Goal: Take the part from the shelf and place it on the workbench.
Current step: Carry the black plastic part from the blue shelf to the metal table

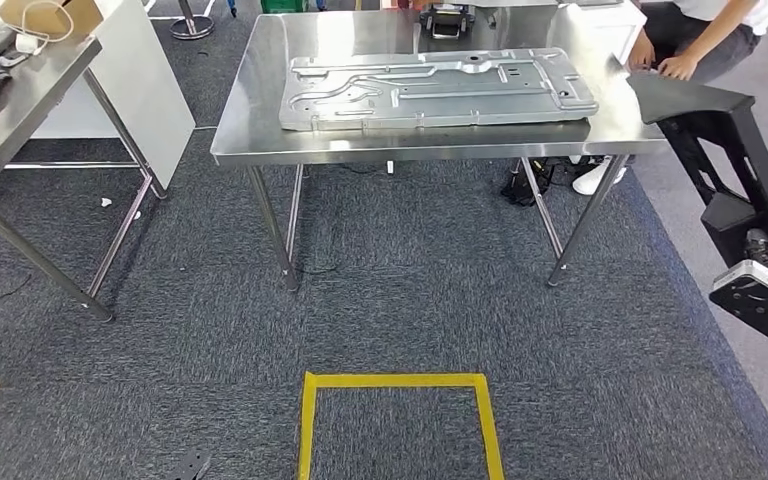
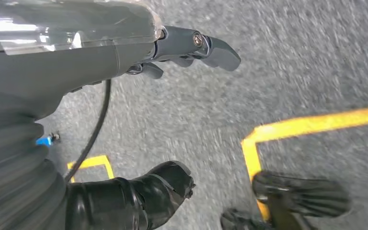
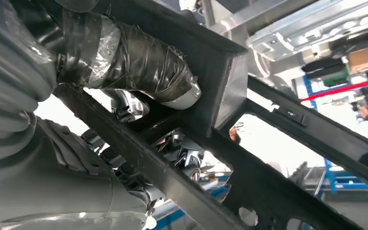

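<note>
One black part (image 3: 249,158), gripped in right robot hand (image 3: 139,72)

Grey carpet (image 1: 410,310), yellow tape (image 1: 400,381)

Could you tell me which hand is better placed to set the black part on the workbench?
The right hand: it already grips the black part near the workbench. The left hand hangs over the floor, holding nothing.

Panel (image 1: 438,90) lies on the workbench (image 1: 260,120); second table (image 1: 20,110) left; floor tape square (image 1: 397,420) before it.
</note>
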Controlling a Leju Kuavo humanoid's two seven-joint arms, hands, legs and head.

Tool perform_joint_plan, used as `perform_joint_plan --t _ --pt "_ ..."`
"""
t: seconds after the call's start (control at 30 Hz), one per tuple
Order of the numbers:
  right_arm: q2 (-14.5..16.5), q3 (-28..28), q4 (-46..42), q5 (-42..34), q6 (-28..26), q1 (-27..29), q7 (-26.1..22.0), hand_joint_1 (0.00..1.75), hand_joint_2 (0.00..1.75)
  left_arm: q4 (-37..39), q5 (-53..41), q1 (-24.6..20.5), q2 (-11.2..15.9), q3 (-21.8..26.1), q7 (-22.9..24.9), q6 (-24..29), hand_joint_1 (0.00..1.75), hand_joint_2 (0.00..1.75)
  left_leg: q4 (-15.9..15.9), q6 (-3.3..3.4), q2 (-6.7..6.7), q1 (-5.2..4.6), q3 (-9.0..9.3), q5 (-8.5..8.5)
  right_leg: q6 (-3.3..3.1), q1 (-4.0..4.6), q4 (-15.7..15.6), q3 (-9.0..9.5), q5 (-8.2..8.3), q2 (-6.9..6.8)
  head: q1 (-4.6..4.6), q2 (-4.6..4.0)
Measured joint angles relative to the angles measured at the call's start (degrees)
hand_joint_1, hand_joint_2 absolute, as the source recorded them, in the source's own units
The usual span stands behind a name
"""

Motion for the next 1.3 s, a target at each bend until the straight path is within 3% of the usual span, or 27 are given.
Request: perform_joint_plan --t 0.03,0.1,0.13,0.2,0.23,0.3,0.33,0.37,0.4,0.43,0.47,0.5,0.53,0.57,0.63,0.7,0.73,0.8,0.87,0.9,0.93,1.0,1.03,1.07,1.13,1.2,1.3 --pt "-0.04 0.14 0.13 0.00 0.27 -0.25 0.20 1.75 1.75 -0.01 0.00 0.10 0.11 0.00 -0.01 0.03 0.00 1.75 -1.76 0.48 -0.43 -0.57 0.88 2.94 0.20 -0.04 -0.15 1.26 -0.42 0.21 0.07 0.00" --pt "-0.70 0.25 0.19 -0.05 0.96 -1.50 0.91 1.75 1.75 -0.04 -0.01 -0.15 0.15 0.01 -0.02 0.10 0.00 1.75 -3.35 0.50 -0.74 -0.74 3.19 3.08 0.55 -0.01 1.20 2.41 -0.06 0.42 -0.09 0.01" --pt "-1.13 0.29 0.28 -0.08 1.36 -2.37 1.30 1.75 1.75 -0.05 -0.03 -0.38 0.20 0.01 -0.04 0.14 0.00 1.75 -3.76 0.41 -0.65 -0.52 4.25 2.81 0.63 0.01 3.64 1.74 0.93 0.46 -0.07 0.01" --pt "-1.78 0.54 0.78 -0.07 2.55 -4.28 2.05 1.75 1.75 -0.05 -0.05 -0.78 0.19 0.02 -0.03 0.17 0.00 1.75 -4.08 0.50 -0.48 -0.14 5.99 2.17 0.92 0.02 10.69 -2.75 1.95 0.46 -0.05 0.01" --pt "-2.11 0.88 1.19 -0.03 3.25 -5.10 2.37 1.75 1.75 -0.05 -0.07 -0.86 0.17 0.03 -0.03 0.18 0.00 1.75 -4.07 0.50 -0.40 -0.03 6.61 1.52 1.10 0.01 14.17 -5.59 1.20 0.43 -0.02 0.01" --pt "-3.00 2.14 2.42 0.35 4.95 -7.08 2.96 1.75 1.75 -0.04 -0.18 -0.84 0.04 0.03 0.02 0.19 0.00 1.75 -4.07 0.32 -0.38 0.25 8.12 -0.03 1.57 -0.12 17.56 -10.64 -3.99 0.39 -0.01 0.01" --pt "-3.54 3.11 3.25 0.83 6.04 -8.66 3.24 1.75 1.75 -0.04 -0.29 -0.66 -0.07 0.03 0.07 0.19 0.00 1.75 -4.06 0.15 -0.46 0.39 9.11 -0.96 1.83 -0.20 17.32 -12.44 -6.92 0.36 -0.03 0.01" --pt "-4.14 4.33 4.27 1.59 7.34 -10.73 3.44 1.75 1.75 -0.03 -0.47 -0.46 -0.20 0.03 0.12 0.18 0.00 1.75 -4.02 -0.01 -0.54 0.52 10.23 -1.94 2.05 -0.26 15.91 -13.72 -8.69 0.33 -0.02 0.00" --pt "-4.72 5.83 5.52 2.61 8.85 -13.44 3.54 1.75 1.75 -0.03 -0.67 -0.29 -0.31 0.03 0.16 0.17 0.00 1.75 -3.94 -0.21 -0.61 0.66 11.41 -3.04 2.27 -0.32 13.44 -14.59 -7.99 0.32 -0.02 0.00" --pt "-5.17 7.65 7.14 3.78 10.42 -16.59 3.47 1.75 1.75 -0.03 -0.92 -0.18 -0.39 0.03 0.20 0.16 0.00 1.75 -3.84 -0.46 -0.65 0.76 12.38 -4.19 2.50 -0.40 10.30 -15.21 -4.20 0.29 0.02 0.00" --pt "-5.47 9.82 9.12 5.03 11.91 -20.20 3.22 1.75 1.75 -0.03 -1.13 -0.18 -0.38 0.02 0.23 0.16 0.00 1.75 -3.43 -0.70 -0.63 0.79 13.39 -5.42 2.47 -0.42 7.19 -15.59 1.55 0.25 0.09 0.00" --pt "-5.50 12.38 11.29 6.30 13.31 -24.21 2.89 1.75 1.75 -0.03 -1.31 -0.29 -0.34 0.02 0.27 0.14 0.00 1.75 -3.17 -1.01 -0.67 0.76 14.03 -6.55 2.12 -0.39 5.05 -15.63 6.65 0.27 0.19 0.00" --pt "-5.45 15.18 13.53 7.56 14.47 -28.12 2.50 1.75 1.75 -0.04 -1.51 -0.42 -0.26 0.01 0.31 0.12 0.00 1.75 -3.02 -1.33 -0.68 0.70 14.49 -7.36 1.54 -0.35 4.02 -15.53 10.15 0.26 0.24 0.01" --pt "-5.39 18.06 15.70 8.68 15.34 -32.11 2.06 1.75 1.75 -0.04 -1.66 -0.65 -0.17 -0.01 0.35 0.10 0.00 1.75 -2.43 -1.61 -0.62 0.67 14.75 -7.63 0.82 -0.23 3.82 -15.29 11.21 0.29 0.17 0.01" --pt "-4.95 23.22 19.58 10.30 16.21 -38.80 1.54 1.75 1.75 -0.05 -1.90 -1.21 0.04 -0.05 0.37 0.09 0.00 1.75 2.08 -2.18 -0.29 0.56 12.16 -5.34 -0.20 -0.40 3.83 -14.33 10.02 0.18 -0.04 0.01" --pt "-4.33 27.14 22.66 10.92 16.23 -43.42 1.36 1.75 1.75 -0.05 -1.95 -1.56 0.11 -0.08 0.37 0.09 0.00 1.75 10.52 -3.07 0.27 0.81 6.28 -2.21 -0.71 -0.60 2.90 -12.53 8.91 -0.08 -0.21 0.01" --pt "-4.12 28.75 23.85 11.02 16.15 -44.88 1.32 1.75 1.75 -0.05 -1.96 -1.57 0.03 -0.09 0.38 0.07 0.00 1.75 13.80 -3.62 0.48 1.18 3.30 -2.39 -0.82 -0.60 2.37 -11.31 8.24 -0.22 -0.24 0.01" --pt "-3.63 31.20 25.51 11.02 16.01 -46.80 1.24 1.75 1.75 -0.04 -1.98 -1.38 0.00 -0.10 0.40 0.08 0.00 1.75 16.14 -4.44 0.81 1.93 -1.04 -7.10 -0.80 -0.61 1.57 -8.60 6.63 -0.36 -0.28 0.00" --pt "-2.99 33.37 26.79 10.99 16.01 -48.66 1.22 1.75 1.75 -0.03 -2.01 -1.11 -0.06 -0.10 0.37 0.04 0.00 1.75 13.98 -4.75 1.01 2.39 -3.22 -11.97 -0.66 -0.66 1.27 -5.88 4.75 -0.44 -0.32 0.00" --pt "-2.48 34.68 27.50 11.03 16.07 -49.88 1.22 1.75 1.75 -0.03 -2.02 -1.06 -0.09 -0.10 0.31 0.02 0.00 1.75 11.41 -4.64 1.06 2.50 -3.68 -11.80 -0.56 -0.63 1.23 -4.51 3.71 -0.44 -0.31 0.00" --pt "-1.82 36.06 28.29 11.12 16.14 -51.12 1.22 1.75 1.75 -0.03 -2.03 -1.04 -0.09 -0.10 0.25 -0.01 0.00 1.75 8.06 -4.26 1.07 2.52 -3.84 -8.91 -0.45 -0.59 1.18 -3.29 2.67 -0.41 -0.32 0.00" --pt "-0.33 38.85 30.13 11.33 16.43 -53.47 1.22 1.75 1.75 -0.03 -2.05 -0.95 -0.10 -0.11 0.16 -0.07 0.00 1.75 1.40 -3.17 1.02 2.24 -3.92 1.65 0.02 -0.41 1.33 -1.35 0.62 0.11 -0.21 0.01" --pt "0.43 40.12 30.95 11.40 16.63 -54.44 1.21 1.75 1.75 -0.03 -2.05 -0.91 -0.14 -0.11 0.15 -0.08 0.00 1.75 -0.34 -2.84 1.01 1.98 -3.84 5.68 0.30 -0.27 1.36 -0.65 -0.44 0.39 -0.06 0.01" --pt "1.03 41.27 31.67 11.46 16.82 -55.47 1.14 1.75 1.75 -0.03 -2.04 -0.90 -0.18 -0.12 0.15 -0.07 0.00 1.75 -0.87 -2.70 0.97 1.76 -3.78 7.50 0.63 -0.17 1.37 0.01 -1.38 0.66 0.06 0.01" --pt "2.09 43.08 32.54 11.53 17.02 -57.66 1.00 1.75 1.75 -0.04 -2.01 -1.34 -0.34 -0.13 0.15 -0.01 0.00 1.75 -0.37 -2.53 0.98 1.69 -3.11 6.72 1.19 -0.29 1.20 1.10 -2.94 0.88 -0.02 0.00" --pt "2.68 44.60 33.26 11.56 17.04 -59.97 0.89 1.75 1.75 -0.05 -1.91 -1.97 -0.47 -0.13 0.07 0.07 0.00 1.75 -0.56 -1.72 0.99 1.74 -2.23 5.72 1.58 -0.45 3.98 -0.04 -4.63 0.78 -0.25 0.00" --pt "3.15 47.40 34.11 11.40 17.28 -61.78 0.58 1.75 1.75 -0.04 -1.75 -2.45 -0.56 -0.15 -0.15 0.14 0.00 1.75 -0.79 -0.79 0.80 1.54 -0.79 4.10 1.80 -0.04 15.41 -7.97 -7.86 0.51 -0.18 0.00"
